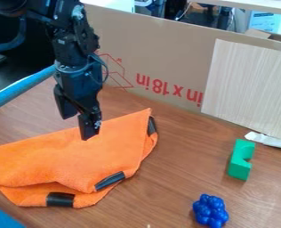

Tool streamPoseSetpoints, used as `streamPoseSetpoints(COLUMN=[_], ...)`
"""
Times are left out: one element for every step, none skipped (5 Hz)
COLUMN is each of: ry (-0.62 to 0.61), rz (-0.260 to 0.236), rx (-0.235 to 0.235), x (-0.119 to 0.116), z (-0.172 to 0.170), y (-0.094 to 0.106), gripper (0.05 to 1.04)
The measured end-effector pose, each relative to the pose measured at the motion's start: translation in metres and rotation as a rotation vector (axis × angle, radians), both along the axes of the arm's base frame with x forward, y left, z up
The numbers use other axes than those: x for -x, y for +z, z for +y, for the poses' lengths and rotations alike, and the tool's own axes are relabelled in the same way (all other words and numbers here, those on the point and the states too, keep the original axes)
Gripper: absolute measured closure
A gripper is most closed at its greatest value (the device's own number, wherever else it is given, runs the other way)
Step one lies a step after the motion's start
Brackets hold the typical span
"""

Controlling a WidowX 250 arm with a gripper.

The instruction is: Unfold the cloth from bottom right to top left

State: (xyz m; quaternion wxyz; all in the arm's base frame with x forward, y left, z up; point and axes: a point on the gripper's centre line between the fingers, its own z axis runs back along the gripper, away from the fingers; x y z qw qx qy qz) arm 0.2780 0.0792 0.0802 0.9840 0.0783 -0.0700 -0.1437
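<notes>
The black gripper (78, 127) hangs from the upper left over the back edge of the orange cloth (78, 156). Its two fingers stand apart, with no cloth visibly held between them. The cloth lies folded on the table's left side, its upper layer covering much of a lower one. A corner points up toward the back, right of the gripper. Black strips mark the cloth's edges at the right corner, the front right and the front. Part of the lower layer shows along the front and right edges.
A green block (241, 159) stands on the wooden table (172, 178) at the right, with a blue knobbly object (210, 211) nearer the front. Cardboard (154, 58) walls off the back, a pale panel leaning there. A blue bar (21, 88) runs along the left.
</notes>
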Motion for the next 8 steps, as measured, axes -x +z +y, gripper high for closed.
streamPoseSetpoints(ry=[0.007,-0.047,-0.088,-0.139,-0.155,-0.171,-0.170,-0.169], rz=[0.026,0.070,0.086,0.083,0.105,0.117,0.119,0.135], rx=[0.004,-0.048,-0.091,-0.133,-0.174,-0.199,-0.209,-0.220], x=[0.002,-0.003,-0.005,-0.007,-0.005,-0.004,-0.003,-0.002], z=[-0.001,-0.024,-0.039,-0.058,-0.067,-0.071,-0.072,-0.073], y=[-0.008,-0.024,-0.033,-0.037,-0.047,-0.056,-0.058,-0.066], gripper=[0.083,0.083,0.083,0.083,0.083,0.083,0.083,0.083])
